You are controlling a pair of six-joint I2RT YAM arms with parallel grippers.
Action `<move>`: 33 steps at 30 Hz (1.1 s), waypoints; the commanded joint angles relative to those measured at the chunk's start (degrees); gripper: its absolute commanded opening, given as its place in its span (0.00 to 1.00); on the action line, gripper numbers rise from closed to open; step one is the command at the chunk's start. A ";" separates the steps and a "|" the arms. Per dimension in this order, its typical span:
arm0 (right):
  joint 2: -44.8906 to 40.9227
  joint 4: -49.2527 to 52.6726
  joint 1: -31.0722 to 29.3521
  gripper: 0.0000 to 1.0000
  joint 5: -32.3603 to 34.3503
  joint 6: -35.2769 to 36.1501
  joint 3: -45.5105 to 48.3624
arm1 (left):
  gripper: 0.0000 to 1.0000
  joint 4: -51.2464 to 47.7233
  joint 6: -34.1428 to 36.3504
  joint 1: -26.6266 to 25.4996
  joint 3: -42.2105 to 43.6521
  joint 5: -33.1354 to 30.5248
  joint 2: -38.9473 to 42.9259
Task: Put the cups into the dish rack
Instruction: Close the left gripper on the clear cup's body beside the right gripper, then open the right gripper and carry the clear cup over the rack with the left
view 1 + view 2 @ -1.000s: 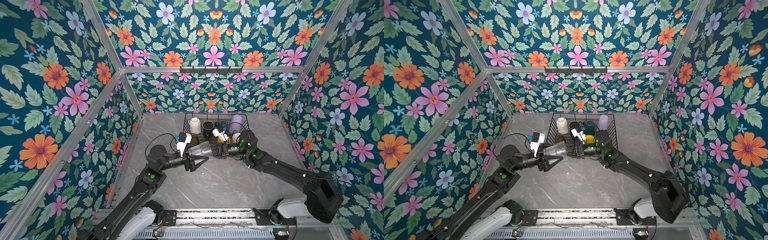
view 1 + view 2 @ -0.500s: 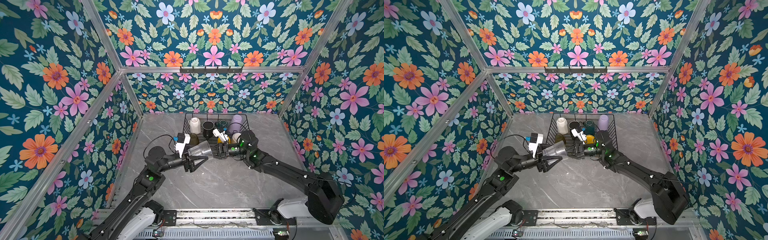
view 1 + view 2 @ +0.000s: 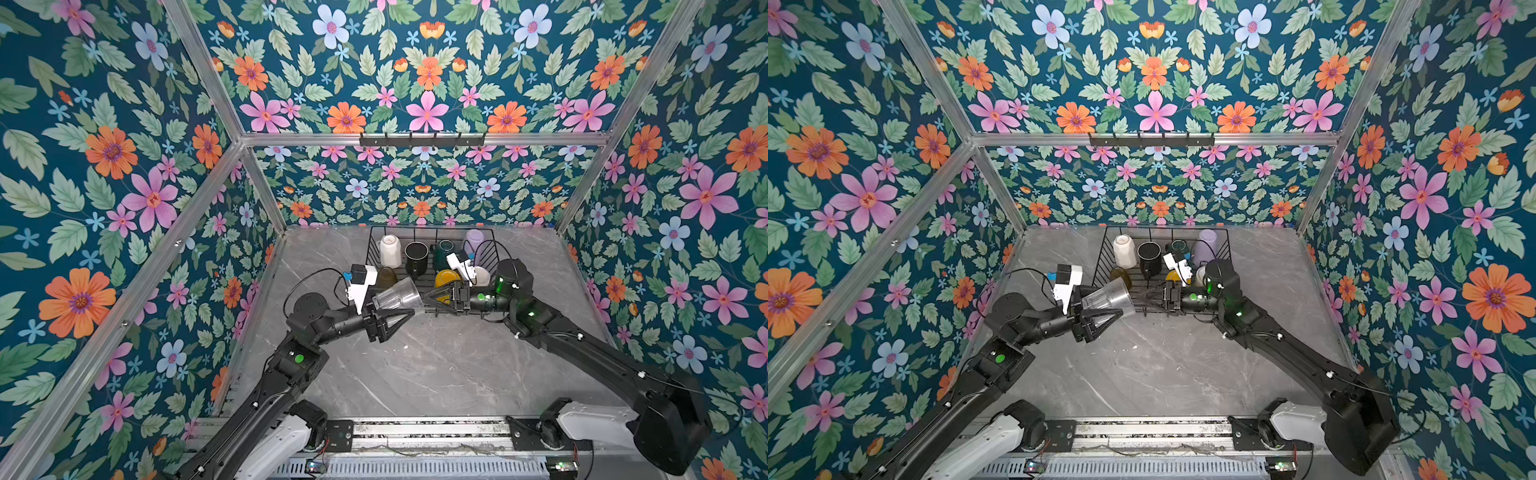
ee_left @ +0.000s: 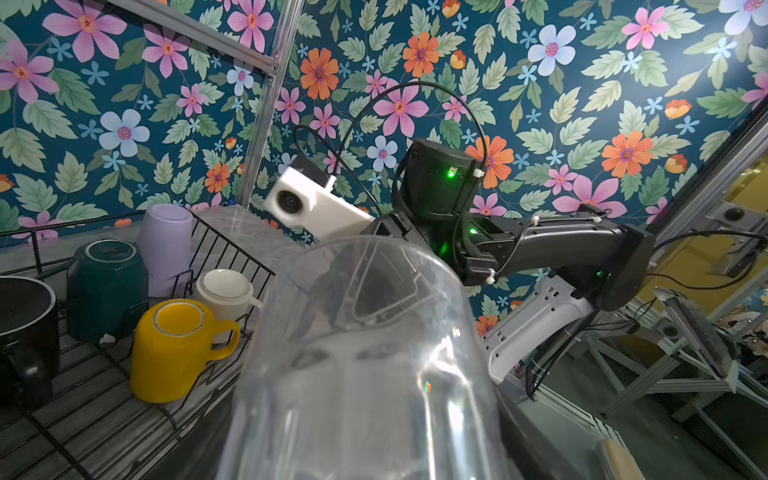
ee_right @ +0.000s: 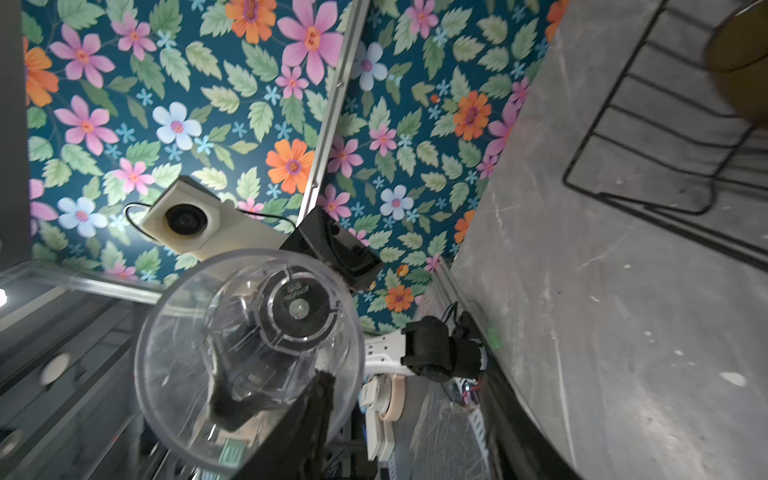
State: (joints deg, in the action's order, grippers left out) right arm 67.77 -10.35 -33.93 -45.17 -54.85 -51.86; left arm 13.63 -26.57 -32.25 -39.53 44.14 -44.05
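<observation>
Table (image 3: 436,365): grey marble top, filling the lower middle of both top views.

Rack (image 3: 432,228): black wire, upper middle of the frame, against the far wall, with seven cups inside.

Left claw (image 3: 399,318): mine, centre-left of the frame. It is clamped on the base end of the glass.

Right claw (image 3: 430,296): mine, centre of the frame. The jaws are spread, tips just beside the glass's rim. I cannot tell whether they touch it.

Glass (image 3: 395,296): clear, tilted, held off the table just in front of the rack's near left corner. Its mouth faces my right claw.

Cups, back row, left to right:
- cream mug (image 3: 390,250)
- black mug (image 3: 415,259)
- green mug (image 3: 442,254)
- lilac tumbler (image 3: 473,243)

Cups, front row, left to right:
- brown tumbler (image 3: 386,276)
- yellow mug (image 3: 446,277)
- white mug (image 3: 481,275)

In the left wrist view, the green, yellow and white mugs stand bottom up.
</observation>
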 commanded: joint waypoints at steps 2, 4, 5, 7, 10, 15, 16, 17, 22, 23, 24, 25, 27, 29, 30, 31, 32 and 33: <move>-5.25 21.69 0.30 0.71 16.32 14.83 -2.25 | 0.00 0.26 1.06 0.08 -0.79 -0.85 -0.07; -7.91 25.03 0.34 0.79 21.27 17.77 -2.11 | 0.00 0.26 0.85 0.08 -0.84 -1.06 -0.23; -8.97 26.11 0.27 0.81 23.40 18.55 -2.02 | 0.00 0.26 0.98 0.08 -0.95 -1.07 -0.32; -10.81 27.30 0.31 0.87 26.58 19.84 -1.56 | 0.00 0.18 1.06 0.08 -1.14 -1.32 -0.65; -11.78 27.66 0.32 0.90 27.50 20.74 -1.32 | 0.00 0.08 1.17 0.08 -1.41 -1.39 -1.10; -11.78 27.67 0.31 0.95 27.33 21.15 -1.10 | 0.00 -1.24 1.16 0.08 -2.16 -2.53 -1.25; -11.83 27.66 0.27 0.95 27.41 21.15 -0.97 | 0.00 -2.08 1.32 0.08 -2.46 -3.07 -1.33; -11.87 27.75 0.31 0.95 27.52 21.22 -0.93 | 0.00 -2.86 1.58 0.08 -2.84 -3.64 -1.47; -12.39 27.96 0.30 0.97 27.84 21.46 -0.75 | 0.00 -9.57 3.70 0.08 -6.30 -7.55 -3.38; -12.52 28.16 0.27 0.97 27.99 21.56 -0.76 | 0.00 -11.52 4.26 0.08 -7.34 -8.70 -4.06; -12.65 28.34 0.33 0.97 28.02 21.79 -0.73 | 0.00 -13.59 5.11 0.08 -8.71 -10.09 -5.05; -12.82 28.54 0.27 0.98 28.06 22.02 -0.71 | 0.00 -16.22 5.67 0.08 -10.16 -11.50 -6.22; -13.16 28.89 0.33 0.99 28.20 22.35 -0.64 | 0.00 -20.88 6.36 0.08 -13.13 -15.23 -8.67; -13.52 29.06 0.28 0.99 28.36 22.50 -0.47 | 0.00 -25.52 7.16 0.08 -16.39 -17.94 -11.88; -13.70 29.11 0.36 0.99 28.46 22.62 -0.33 | 0.00 -27.43 7.47 0.08 -17.98 -18.60 -13.72; -13.96 29.19 0.33 0.99 28.53 22.67 -0.29 | 0.00 -28.96 7.64 0.08 -19.43 -19.06 -15.50; -14.13 29.32 0.32 0.99 28.62 22.80 -0.32 | 0.00 -29.98 7.67 0.08 -20.63 -19.28 -17.04; -14.31 29.55 0.34 0.99 28.85 22.84 -0.23 | 0.00 -31.12 7.82 0.00 -21.90 -19.74 -18.64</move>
State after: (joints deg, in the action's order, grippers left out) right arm 53.87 19.27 -33.58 -17.32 -32.97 -52.12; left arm -11.88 -20.51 -32.25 -58.94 27.53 -60.27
